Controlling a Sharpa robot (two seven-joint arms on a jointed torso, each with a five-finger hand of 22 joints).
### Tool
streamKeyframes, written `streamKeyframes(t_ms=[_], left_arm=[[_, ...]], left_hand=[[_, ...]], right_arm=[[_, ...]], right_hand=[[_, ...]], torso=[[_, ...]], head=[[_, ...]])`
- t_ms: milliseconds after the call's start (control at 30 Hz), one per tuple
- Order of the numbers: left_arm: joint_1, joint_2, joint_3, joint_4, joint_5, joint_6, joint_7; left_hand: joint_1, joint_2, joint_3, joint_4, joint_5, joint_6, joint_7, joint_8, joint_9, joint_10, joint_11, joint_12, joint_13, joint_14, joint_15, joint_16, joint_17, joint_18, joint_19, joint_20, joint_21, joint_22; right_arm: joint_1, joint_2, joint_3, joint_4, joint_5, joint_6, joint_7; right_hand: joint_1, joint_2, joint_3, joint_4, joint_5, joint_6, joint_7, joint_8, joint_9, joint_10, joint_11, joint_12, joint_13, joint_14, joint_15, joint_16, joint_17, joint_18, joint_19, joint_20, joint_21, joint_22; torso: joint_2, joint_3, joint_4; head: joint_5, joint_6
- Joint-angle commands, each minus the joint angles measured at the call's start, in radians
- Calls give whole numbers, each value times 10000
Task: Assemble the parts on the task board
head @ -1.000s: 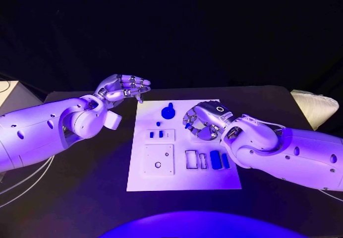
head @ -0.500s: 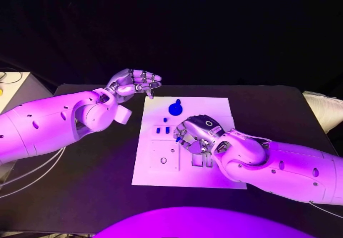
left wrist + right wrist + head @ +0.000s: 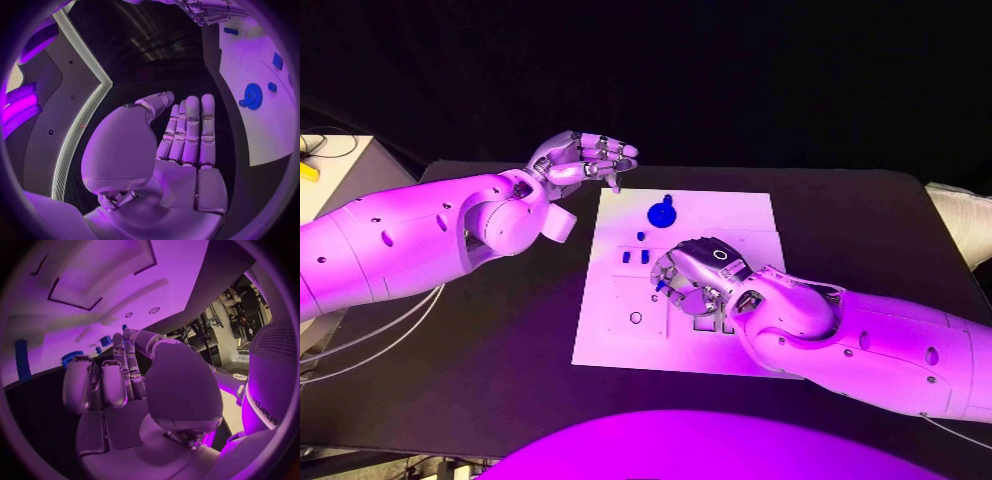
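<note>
On the black table (image 3: 459,380) lies the flat white rectangular task board (image 3: 733,215), its long side running from near to far. Toward the far end of the board sits a round blue part with a small tab (image 3: 661,212), and the left wrist view shows the same piece on the white surface (image 3: 252,96). Nearer than it, on the left half of the board, a tiny blue peg (image 3: 642,236) stands alone, and just nearer again two small blue blocks (image 3: 635,257) sit side by side in a rectangular recess.

Over the middle of the board hovers the right hand (image 3: 698,272), back upward, fingers curled down toward the recesses beneath it. The right wrist view shows this hand (image 3: 125,385) with fingers bent and lying close together, a small blue piece held between the fingertips; whether the fingertips touch the board I cannot tell.

Beyond the board's far left corner is the left hand (image 3: 583,160), raised above the table and off the board. Its fingers are curled inward; the left wrist view shows them (image 3: 187,135) side by side along the palm, holding nothing.
</note>
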Motion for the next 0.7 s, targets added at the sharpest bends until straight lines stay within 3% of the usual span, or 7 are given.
streamKeyframes(t_ms=[33,700], left_arm=[[8,24,10,20,76,86,45],[8,21,9,1,77,126,-7]], left_hand=[[31,40,-78,-2,27,-18,25,67,-9,-39,1,-53,-11,18,24,-34,-15,141,60,21,-42,-12],[28,40,-81,0,27,-21,27,66,-10,-46,3,-54,-12,17,26,-36,-15,141,61,23,-45,-15]], right_arm=[[-46,27,-12,0,-211,232,127],[-93,73,-31,-47,-269,425,160]], right_hand=[[-9,80,75,3,28,48,-12,60,12,265,-200,61,15,308,-47,4,-8,-152,31,7,26,9],[-19,77,80,0,28,43,-10,61,19,263,-198,59,14,309,-46,11,1,-148,23,8,11,-7]], torso=[[1,0,-7],[2,-1,1]], head=[[54,-2],[85,-2]])
